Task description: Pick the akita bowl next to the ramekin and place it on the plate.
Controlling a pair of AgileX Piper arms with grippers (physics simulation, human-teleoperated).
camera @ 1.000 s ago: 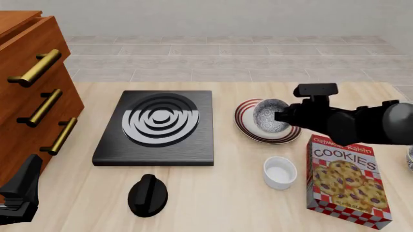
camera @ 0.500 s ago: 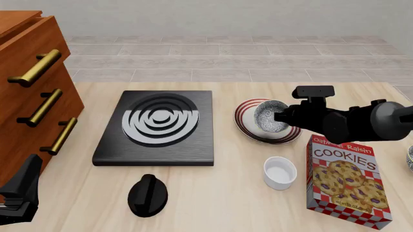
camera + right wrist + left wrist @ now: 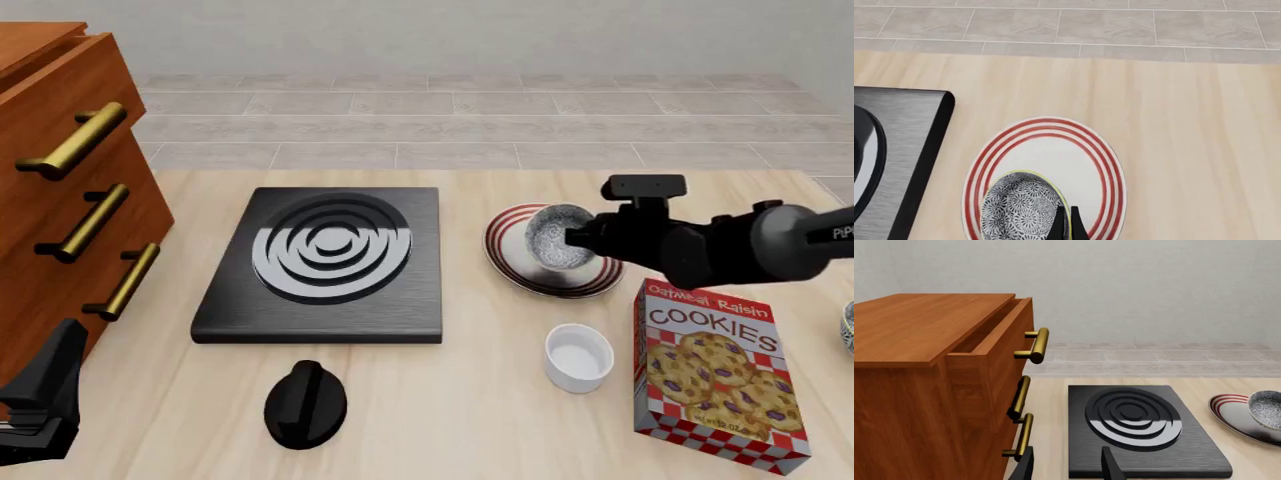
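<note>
The akita bowl (image 3: 559, 239) now sits on the plate (image 3: 511, 262), toward its right side, with the plate's red rings showing to the left and near side of it. Compared with a second ago the bowl has settled a little lower and more level, and the right arm has moved slightly to the left.

The right end effector (image 3: 577, 238) is still at the bowl's right wall. In the right wrist view its two fingers (image 3: 1060, 226) stand close together with only a thin gap, straddling the bowl's rim, so I judge it is still pinching the rim and has not let go.

The ramekin (image 3: 579, 357) stands alone on the counter (image 3: 467, 420), nearer than the plate and just left of the cookie box (image 3: 721, 372).

The left end effector (image 3: 1066, 467) waits near the drawer cabinet (image 3: 934, 385), its fingers apart and holding nothing.

The placing looks nearly done; what remains is to open the fingers and lift away without tipping the bowl.
</note>
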